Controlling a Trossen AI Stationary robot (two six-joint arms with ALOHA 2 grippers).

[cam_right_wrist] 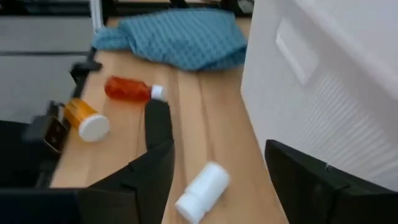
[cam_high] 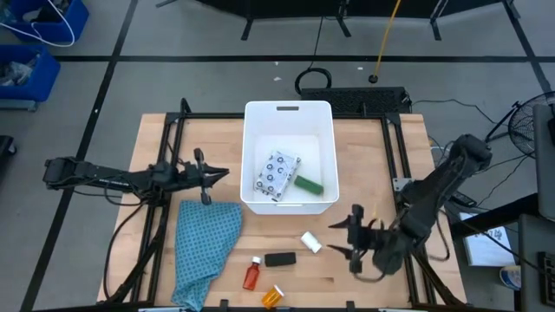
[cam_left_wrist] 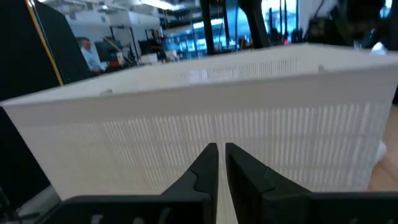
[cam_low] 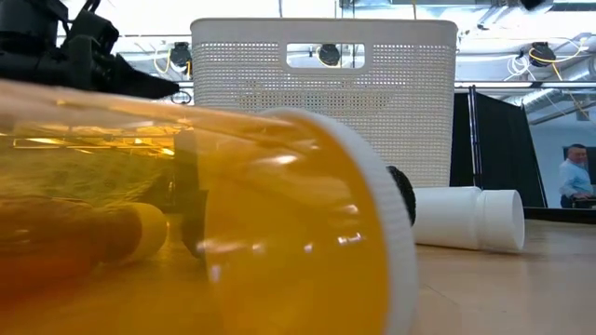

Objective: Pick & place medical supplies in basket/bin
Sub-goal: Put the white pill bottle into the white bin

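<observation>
The white bin stands at the table's middle, holding the dark-dotted packet and the green block. On the table near its front lie the white cylinder, black block, red bottle and orange bottle. My right gripper is open, just right of the white cylinder, which lies on its side ahead of the two fingers. My left gripper is shut and empty, left of the bin, facing its wall.
A teal patterned cloth lies crumpled at the near left. The orange bottle fills the low view; the cylinder and bin show behind it. A person stands in the room beyond.
</observation>
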